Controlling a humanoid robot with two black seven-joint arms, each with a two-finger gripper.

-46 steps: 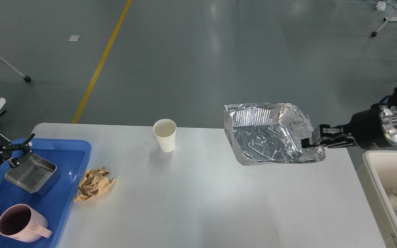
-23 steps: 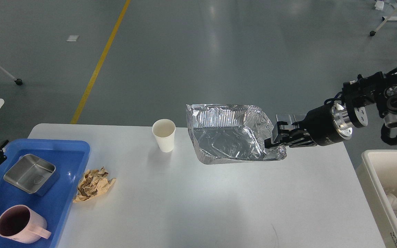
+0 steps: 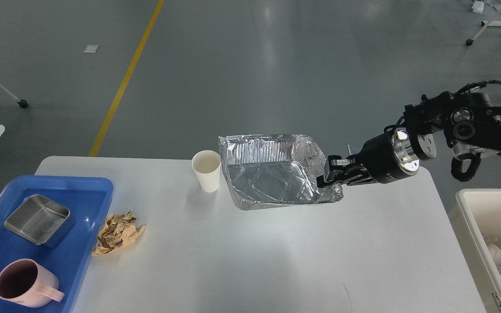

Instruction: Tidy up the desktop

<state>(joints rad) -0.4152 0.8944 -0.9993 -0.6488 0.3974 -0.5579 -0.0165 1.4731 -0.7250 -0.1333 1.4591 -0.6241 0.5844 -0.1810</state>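
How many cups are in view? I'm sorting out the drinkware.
2. A white paper cup stands upright on the desktop, close beside the foil tray. A pink mug sits in the blue tray at lower left. The cream bin may hide more.

Right tool clamps foil tray beside paper cup.

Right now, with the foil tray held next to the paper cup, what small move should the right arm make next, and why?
Probably ease the foil tray slightly left, toward the paper cup: the right tool grips its edge, and the paper cup stands close on its left.
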